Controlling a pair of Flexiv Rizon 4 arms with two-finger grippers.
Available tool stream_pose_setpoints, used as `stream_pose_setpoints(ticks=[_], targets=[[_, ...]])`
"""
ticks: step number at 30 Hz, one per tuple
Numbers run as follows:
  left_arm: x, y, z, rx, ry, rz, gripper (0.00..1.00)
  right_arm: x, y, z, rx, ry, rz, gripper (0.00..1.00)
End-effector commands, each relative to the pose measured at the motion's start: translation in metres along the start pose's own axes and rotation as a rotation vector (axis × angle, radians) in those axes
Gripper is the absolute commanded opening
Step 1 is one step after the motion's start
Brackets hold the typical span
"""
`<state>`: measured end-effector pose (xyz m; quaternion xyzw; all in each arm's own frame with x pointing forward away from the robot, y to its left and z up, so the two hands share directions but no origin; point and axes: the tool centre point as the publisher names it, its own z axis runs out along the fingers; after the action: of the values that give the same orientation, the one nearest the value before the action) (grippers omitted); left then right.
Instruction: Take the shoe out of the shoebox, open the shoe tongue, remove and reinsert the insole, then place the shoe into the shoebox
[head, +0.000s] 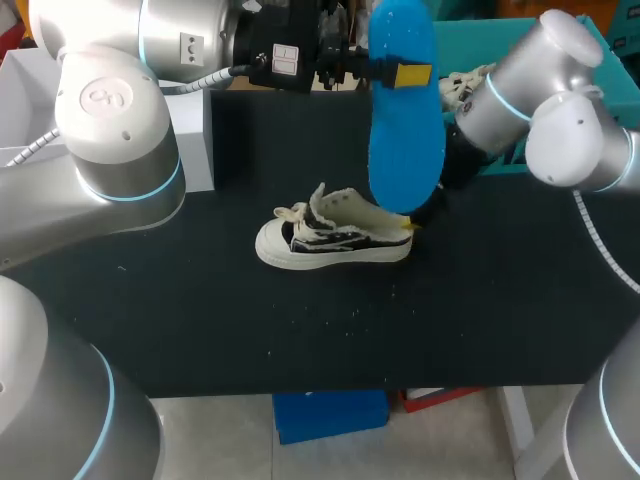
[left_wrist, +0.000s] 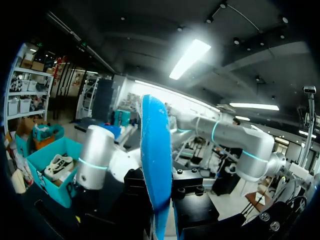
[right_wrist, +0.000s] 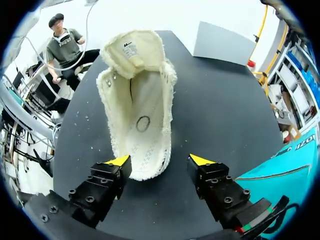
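Observation:
A white and black canvas shoe (head: 335, 237) lies on the black table, toe to the left and tongue pulled up. My left gripper (head: 405, 73) hangs above it, shut on the top of the blue insole (head: 403, 120), which dangles straight down. In the left wrist view the insole (left_wrist: 156, 160) stands edge-on between the black fingers of that gripper (left_wrist: 162, 202). My right gripper (right_wrist: 159, 160) is open at the heel of the shoe (right_wrist: 140, 115). The heel sits between its yellow tips, the right tip clear of it. In the head view the right gripper (head: 425, 213) is half hidden behind the insole.
The teal shoebox (head: 500, 40) stands at the back right with a second shoe (head: 460, 85) inside. It also shows beside the right gripper as the teal shoebox (right_wrist: 280, 172). A pale box (head: 195, 130) sits at the back left.

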<state>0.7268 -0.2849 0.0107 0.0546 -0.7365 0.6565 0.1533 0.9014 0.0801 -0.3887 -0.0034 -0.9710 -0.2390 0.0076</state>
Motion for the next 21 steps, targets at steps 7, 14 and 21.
stream_pose_setpoints(ticks=[7,14,21], targets=[[0.001,0.001,0.001,0.000,-0.005,0.000,0.00,-0.019,0.026,0.003,0.264,0.012,-0.027,0.52],[0.001,0.001,0.001,0.000,-0.005,0.000,0.00,-0.017,0.035,0.015,0.295,0.033,0.002,0.53],[0.001,0.001,0.001,0.000,-0.005,0.000,0.00,-0.014,0.044,0.023,0.307,0.041,0.021,0.60]])
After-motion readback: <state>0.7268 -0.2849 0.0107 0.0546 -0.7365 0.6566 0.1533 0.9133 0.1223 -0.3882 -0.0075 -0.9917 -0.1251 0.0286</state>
